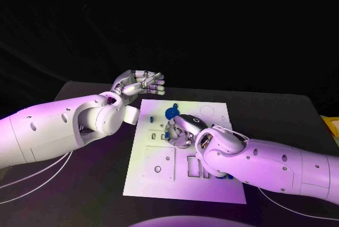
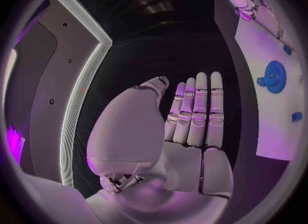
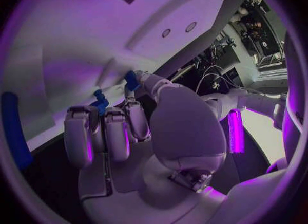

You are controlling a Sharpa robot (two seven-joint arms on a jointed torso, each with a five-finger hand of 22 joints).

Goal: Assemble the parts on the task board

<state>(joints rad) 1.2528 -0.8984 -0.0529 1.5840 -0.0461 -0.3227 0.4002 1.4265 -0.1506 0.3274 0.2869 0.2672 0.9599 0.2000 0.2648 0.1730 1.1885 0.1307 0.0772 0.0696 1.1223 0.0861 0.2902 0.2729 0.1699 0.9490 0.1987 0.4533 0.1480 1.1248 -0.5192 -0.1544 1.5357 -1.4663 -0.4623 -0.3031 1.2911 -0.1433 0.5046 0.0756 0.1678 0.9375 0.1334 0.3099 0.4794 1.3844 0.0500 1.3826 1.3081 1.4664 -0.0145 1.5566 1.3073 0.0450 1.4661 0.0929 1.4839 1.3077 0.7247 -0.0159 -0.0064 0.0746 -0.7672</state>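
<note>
Two blue parts (image 3: 99,102) at right hand (image 1: 182,130) fingers (image 3: 109,131).

The left hand (image 1: 138,83) is held raised, fingers straight and together, empty. The right hand (image 1: 181,130) is lowered, fingers curled, possibly pinching something.

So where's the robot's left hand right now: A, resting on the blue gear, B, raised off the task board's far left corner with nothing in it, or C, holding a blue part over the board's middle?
B: the left hand is up beside the task board, fingers straight and holding nothing; the blue gear lies untouched on the board.
</note>
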